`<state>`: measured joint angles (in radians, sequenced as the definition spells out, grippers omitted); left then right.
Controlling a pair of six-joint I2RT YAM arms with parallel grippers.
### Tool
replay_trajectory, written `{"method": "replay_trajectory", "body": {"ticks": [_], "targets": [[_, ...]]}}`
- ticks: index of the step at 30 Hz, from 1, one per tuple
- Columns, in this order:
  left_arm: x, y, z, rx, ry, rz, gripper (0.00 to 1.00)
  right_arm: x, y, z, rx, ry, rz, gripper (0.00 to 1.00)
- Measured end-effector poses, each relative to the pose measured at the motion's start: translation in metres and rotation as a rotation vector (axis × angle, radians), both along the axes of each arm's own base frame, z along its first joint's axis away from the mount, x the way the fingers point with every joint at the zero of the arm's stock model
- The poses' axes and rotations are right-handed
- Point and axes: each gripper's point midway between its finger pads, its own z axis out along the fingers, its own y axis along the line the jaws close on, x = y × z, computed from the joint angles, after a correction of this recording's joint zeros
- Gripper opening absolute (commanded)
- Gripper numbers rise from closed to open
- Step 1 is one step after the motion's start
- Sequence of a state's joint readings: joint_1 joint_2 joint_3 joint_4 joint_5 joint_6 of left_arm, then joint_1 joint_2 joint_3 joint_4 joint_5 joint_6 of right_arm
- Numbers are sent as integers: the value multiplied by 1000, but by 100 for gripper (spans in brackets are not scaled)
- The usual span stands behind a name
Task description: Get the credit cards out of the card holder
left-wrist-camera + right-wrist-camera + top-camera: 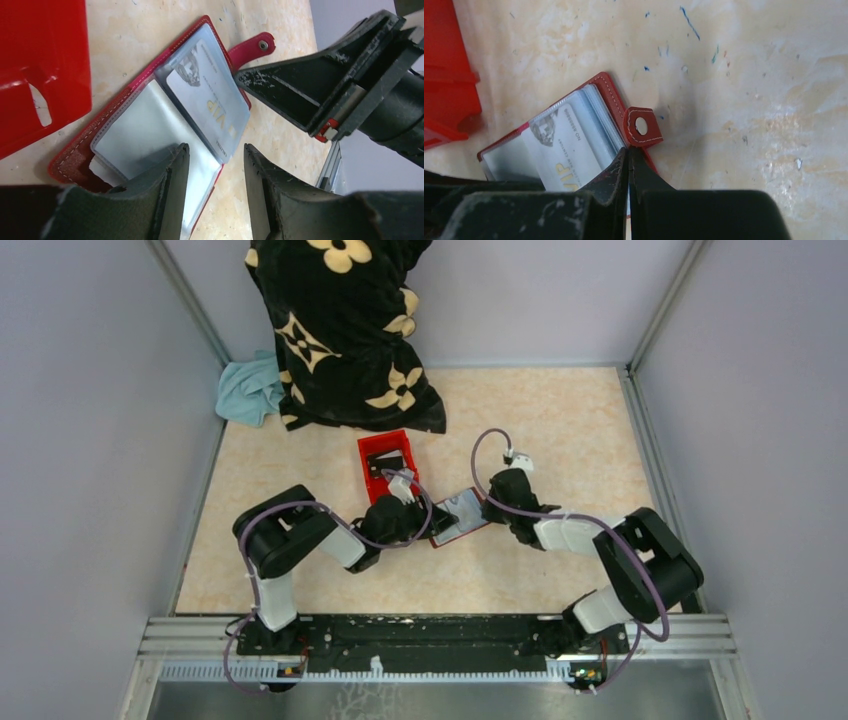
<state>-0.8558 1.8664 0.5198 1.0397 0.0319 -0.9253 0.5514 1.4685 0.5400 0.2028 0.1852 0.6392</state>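
Note:
The card holder (462, 520) lies open on the table between my two grippers, its red cover (70, 160) spread flat and its clear sleeves fanned out. A pale credit card (210, 105) printed with "VIP" sits in the top sleeve, and shows too in the right wrist view (559, 150). My left gripper (215, 150) is open over the holder's near edge. One finger lies above a sleeve, the other above bare table, with nothing between them. My right gripper (628, 152) is shut, its tips against the holder's edge beside the clasp tab (642, 126).
A bright red plastic box (388, 465) stands just behind the left gripper and fills the left of the left wrist view (40, 65). A black cloth with a cream flower pattern (345, 330) and a light blue cloth (250, 390) lie at the back left. Walls enclose the table.

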Motion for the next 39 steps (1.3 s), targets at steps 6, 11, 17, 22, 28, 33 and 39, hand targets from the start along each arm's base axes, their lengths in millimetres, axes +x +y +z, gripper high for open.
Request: {"method": "replay_trajectory", "body": {"ticks": [6, 11, 17, 22, 28, 33, 39], "targets": [[1, -3, -5, -24, 7, 5, 45, -15, 0, -1, 49, -4, 17, 0], [2, -4, -5, -31, 5, 3, 45, -16, 1, -2, 60, -9, 15, 0], [2, -5, -6, -39, 0, 1, 44, -16, 1, -1, 62, -9, 17, 0], [4, -9, -6, -58, -2, 1, 42, -16, 2, -1, 67, -15, 19, 0], [5, -12, -7, -69, 0, 1, 36, -16, 2, -2, 76, -25, 21, 0], [4, -12, -7, -73, 5, -1, 32, -16, 2, -2, 82, -34, 22, 0], [4, -14, 1, -109, 2, -3, 30, -17, 4, -2, 91, -30, 28, 0]]}}
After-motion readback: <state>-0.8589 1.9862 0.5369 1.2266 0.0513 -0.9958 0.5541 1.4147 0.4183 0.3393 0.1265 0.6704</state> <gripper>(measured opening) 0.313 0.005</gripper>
